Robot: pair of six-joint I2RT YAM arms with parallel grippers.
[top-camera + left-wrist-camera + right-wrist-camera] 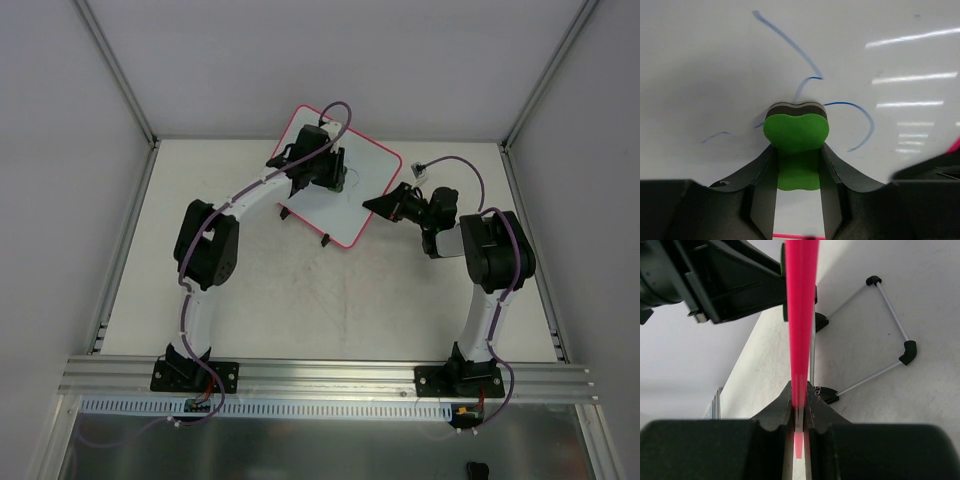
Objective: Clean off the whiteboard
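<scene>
The whiteboard [365, 190] with its pink-red frame stands tilted at the back middle of the table. Its white face [850, 50] fills the left wrist view and carries thin blue pen strokes [790, 42]. My left gripper [318, 170] is shut on the green bone-shaped eraser [796, 135], whose dark felt edge presses on the board among the strokes. My right gripper [380, 203] is shut on the board's pink frame [800, 315], seen edge-on in the right wrist view.
Two black clip feet [325, 240] stick out at the board's near edge. A wire stand leg with black caps [907, 351] rests on the table behind the board. A small white connector [420, 170] sits on my right arm's wrist. Metal enclosure rails [130, 240] border the table.
</scene>
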